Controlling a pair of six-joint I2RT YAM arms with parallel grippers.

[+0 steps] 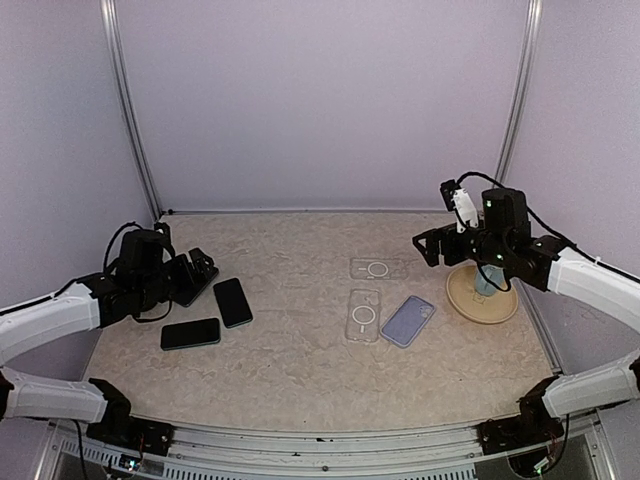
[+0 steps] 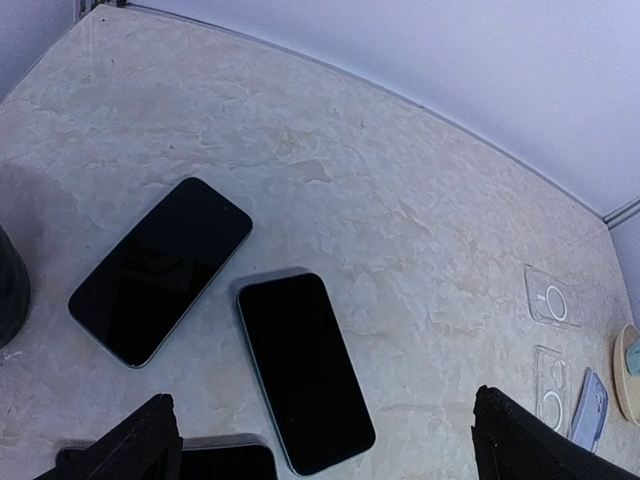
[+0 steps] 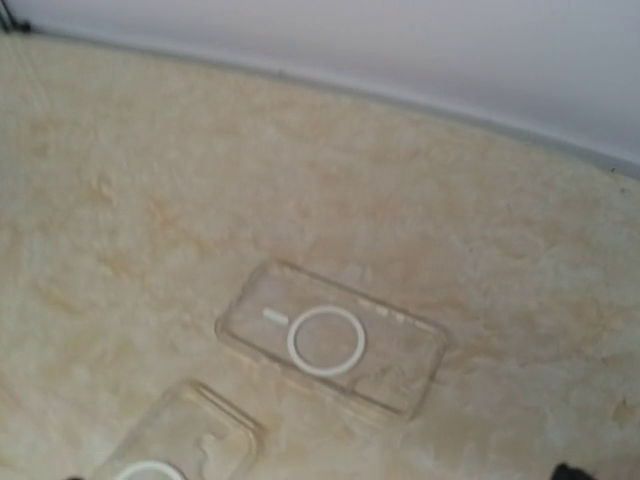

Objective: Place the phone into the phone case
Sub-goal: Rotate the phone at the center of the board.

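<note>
Three black phones lie face up at the left: one upright, one nearer the front, and a third beside my left gripper. My left gripper hovers open above them and holds nothing. Two clear phone cases with white rings and a lilac case lie right of centre. My right gripper hangs open and empty above the farther clear case. The other clear case shows at the bottom edge of the right wrist view.
A tan round plate with a pale blue object on it sits at the right edge, under my right arm. Lilac walls with metal corner posts enclose the marbled table.
</note>
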